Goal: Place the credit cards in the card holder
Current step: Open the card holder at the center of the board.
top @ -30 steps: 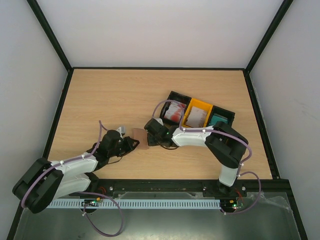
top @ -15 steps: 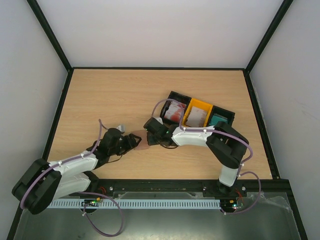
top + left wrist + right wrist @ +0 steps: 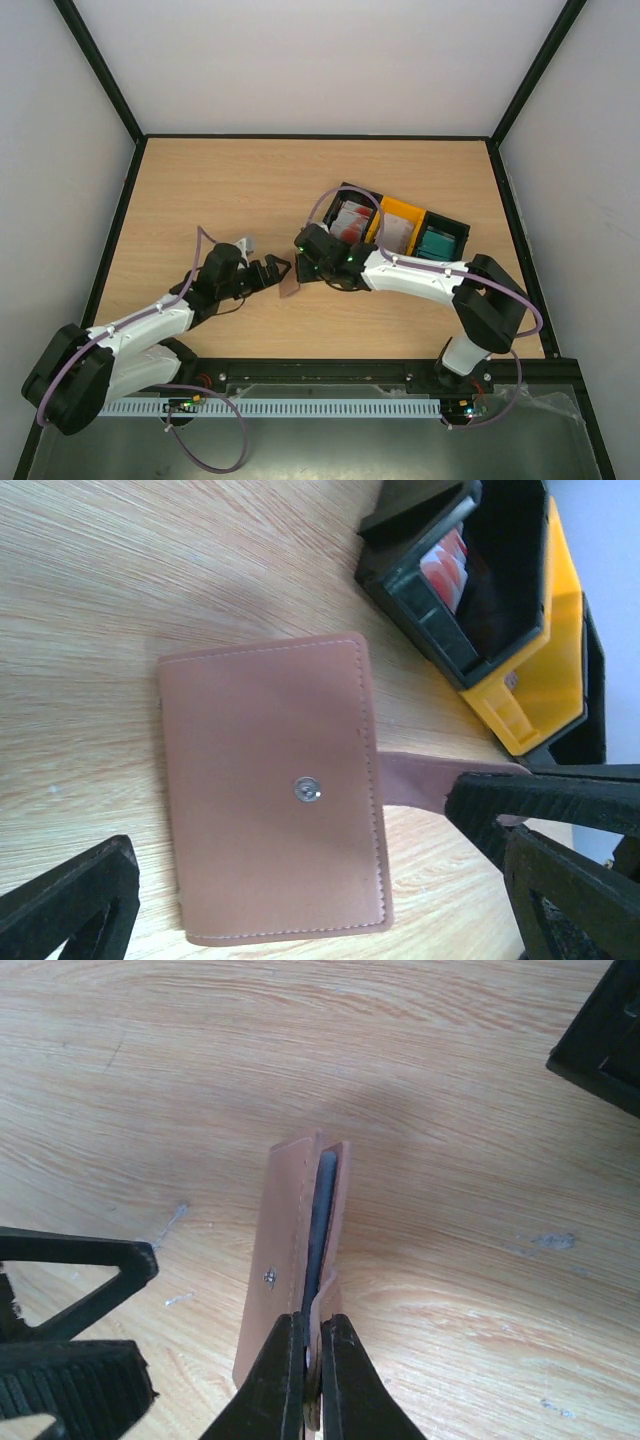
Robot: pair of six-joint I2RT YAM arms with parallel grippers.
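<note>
Currently right tool [image 3: 311, 1360] pinches card holder [image 3: 270, 780] flap edge; left tool [image 3: 274, 270] spread wide, just beside; trays [image 3: 400, 225] near.

Laboratory robot test cell: pale wood-grain table [image 3: 230, 190] enclosed by plain white walls [image 3: 320, 60] and black frame posts [image 3: 102, 70]; left arm [image 3: 150, 322] and right arm [image 3: 410, 278] bolted to a black rail [image 3: 330, 375]; slotted white cable duct [image 3: 300, 408] along the near edge.

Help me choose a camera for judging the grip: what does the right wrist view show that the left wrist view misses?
Right wrist only: the card holder edge-on, gaping, its dark inside. Left wrist only: its flat face, red-and-white credit cards, the yellow tray. Both: the snap, the strap held by the right gripper, the wooden table.
</note>
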